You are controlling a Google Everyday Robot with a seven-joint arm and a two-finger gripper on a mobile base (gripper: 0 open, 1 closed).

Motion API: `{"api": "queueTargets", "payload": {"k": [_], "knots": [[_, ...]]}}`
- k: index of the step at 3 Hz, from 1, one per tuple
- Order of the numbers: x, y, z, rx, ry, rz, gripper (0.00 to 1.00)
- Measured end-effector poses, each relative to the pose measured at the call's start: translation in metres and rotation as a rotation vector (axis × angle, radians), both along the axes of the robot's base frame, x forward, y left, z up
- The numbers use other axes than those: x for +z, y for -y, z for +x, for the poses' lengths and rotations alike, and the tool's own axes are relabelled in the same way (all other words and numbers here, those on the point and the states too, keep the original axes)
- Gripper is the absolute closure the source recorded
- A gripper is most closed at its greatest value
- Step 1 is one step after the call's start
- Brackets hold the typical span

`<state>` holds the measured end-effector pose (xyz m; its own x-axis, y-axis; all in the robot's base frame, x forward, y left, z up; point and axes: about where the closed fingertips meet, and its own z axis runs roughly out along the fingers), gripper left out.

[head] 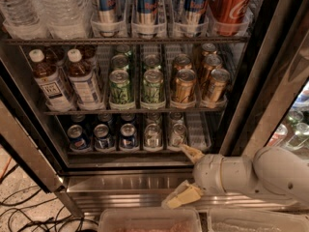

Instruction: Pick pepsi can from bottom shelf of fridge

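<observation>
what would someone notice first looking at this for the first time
The white robot arm lies across the lower right, its gripper with fingers spread open in front of the fridge, just below the right end of the bottom shelf. Behind it are packed rows of drinks: green cans and gold cans on the middle rack, and three dark-blue pepsi cans at the bottom shelf's left.

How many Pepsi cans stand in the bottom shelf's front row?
3 cans: left, second, third lanes; others may hide behind. The tool hovers right, below the shelf.
</observation>
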<state>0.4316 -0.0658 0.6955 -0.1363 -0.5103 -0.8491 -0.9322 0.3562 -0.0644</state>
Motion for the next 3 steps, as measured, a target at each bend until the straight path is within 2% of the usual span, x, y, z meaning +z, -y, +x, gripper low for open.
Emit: {"api": "queueTargets", "payload": {"k": [1, 2, 3], "knots": [[-0.003, -0.026, -0.005, 0.072, 0.053, 0.072, 0.00], [-0.003, -0.026, -0.005, 0.073, 0.053, 0.071, 0.00], [-0.014, -0.037, 0.006, 0.024, 0.062, 0.163, 0.00]]}}
